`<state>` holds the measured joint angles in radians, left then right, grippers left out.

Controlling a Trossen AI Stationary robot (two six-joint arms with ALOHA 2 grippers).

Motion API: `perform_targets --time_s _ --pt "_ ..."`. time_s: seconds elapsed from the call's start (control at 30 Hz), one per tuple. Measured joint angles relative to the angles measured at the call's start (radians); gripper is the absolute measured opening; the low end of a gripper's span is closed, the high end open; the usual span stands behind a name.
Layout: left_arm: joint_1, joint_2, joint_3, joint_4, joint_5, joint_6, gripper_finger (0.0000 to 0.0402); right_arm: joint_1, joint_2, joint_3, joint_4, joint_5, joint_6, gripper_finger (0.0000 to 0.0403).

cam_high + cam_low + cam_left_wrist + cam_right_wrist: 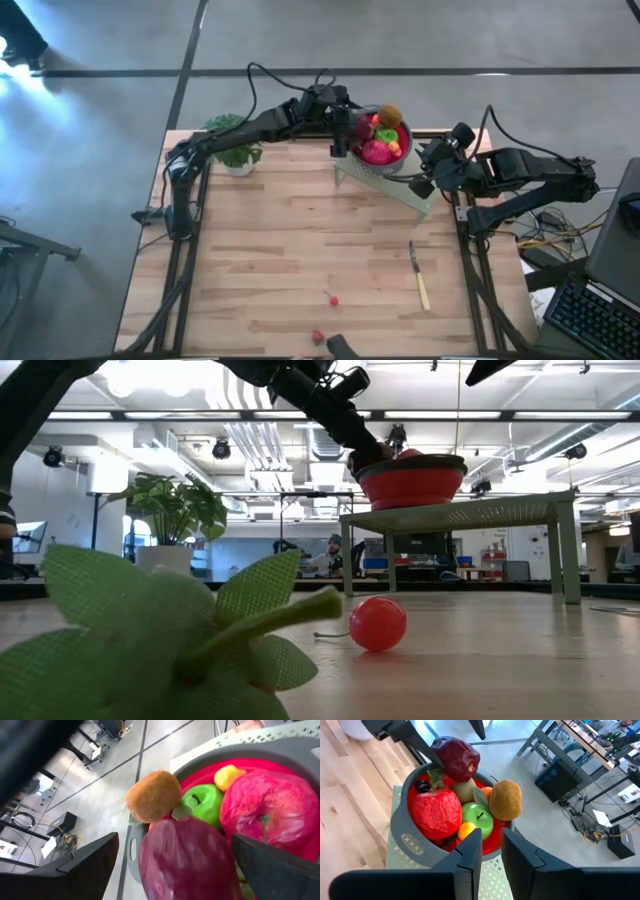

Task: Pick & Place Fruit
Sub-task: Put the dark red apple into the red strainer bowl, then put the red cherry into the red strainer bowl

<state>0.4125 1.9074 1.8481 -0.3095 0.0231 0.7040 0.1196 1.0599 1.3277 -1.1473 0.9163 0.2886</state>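
A grey bowl with a red inside (402,837) stands on a pale green stand (405,188) at the table's far side. It is heaped with a red apple (436,812), a green apple (479,817), a brown kiwi (506,800) and a small orange fruit (466,830). A maroon plum-like fruit (190,860) sits on top of the heap. My left gripper (175,842) is open over the bowl, a finger on either side of the maroon fruit. My right gripper (491,845) waits at the bowl's right side, all but shut and holding nothing. My left gripper comes at the maroon fruit (456,757) from the table's left, slanting down. One finger (270,870) lies close to the fruit's side; whether it touches, I cannot tell. The other finger (85,865) stands apart from it.
A small red round fruit (333,299) and a leafy strawberry (318,337) lie near the table's near edge. A pale-handled knife (420,280) lies at the near right. A potted plant (235,145) stands at the far left. Bare wood lies between.
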Motion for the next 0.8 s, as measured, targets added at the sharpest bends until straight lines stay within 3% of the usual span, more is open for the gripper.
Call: perform_targets --time_s 0.3,0.57,0.8 --pt "-0.028 -0.005 0.003 0.002 0.001 0.001 0.0392 0.0 0.0 0.0 0.0 0.0 0.0 0.0067" --pt "-0.08 -0.027 0.087 -0.003 0.001 -0.007 0.0392 0.0 0.0 0.0 0.0 0.0 0.0 0.0046" --pt "-0.143 -0.1 0.144 -0.121 0.001 -0.008 0.0392 0.0 0.0 0.0 0.0 -0.002 0.0 0.0049"
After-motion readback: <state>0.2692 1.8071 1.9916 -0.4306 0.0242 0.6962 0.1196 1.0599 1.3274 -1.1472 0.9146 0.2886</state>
